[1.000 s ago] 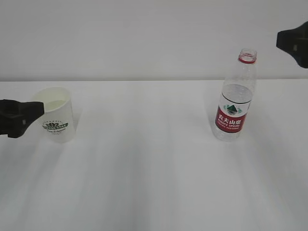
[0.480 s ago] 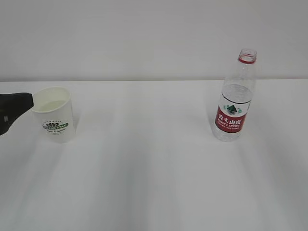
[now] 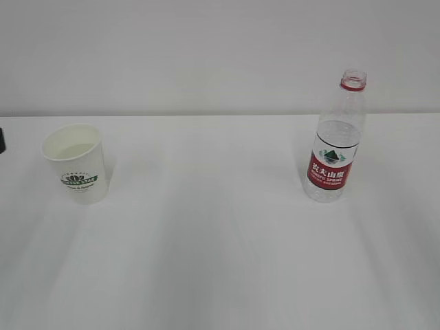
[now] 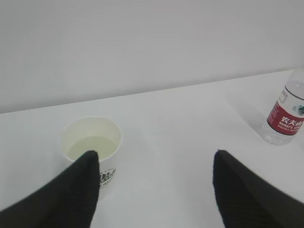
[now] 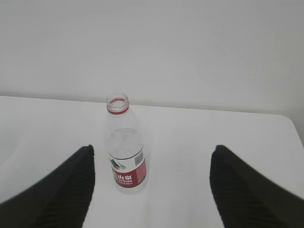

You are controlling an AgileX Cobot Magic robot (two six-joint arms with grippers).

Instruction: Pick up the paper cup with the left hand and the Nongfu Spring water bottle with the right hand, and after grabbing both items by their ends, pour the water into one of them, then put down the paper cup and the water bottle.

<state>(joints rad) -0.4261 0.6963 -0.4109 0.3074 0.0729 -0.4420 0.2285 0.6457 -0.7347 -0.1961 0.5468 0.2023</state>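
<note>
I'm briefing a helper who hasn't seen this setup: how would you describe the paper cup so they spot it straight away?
Start from the white table and look to its left side. There the paper cup stands upright and open-topped, far apart from the water bottle on the right. It is short, white and tapered, with a round green-and-black logo, whereas the bottle is tall, clear and red-labelled.

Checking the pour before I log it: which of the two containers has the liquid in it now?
Both: the left wrist view shows pale liquid pooled inside the paper cup. The Nongfu Spring water bottle stands uncapped and still holds clear water.
</note>
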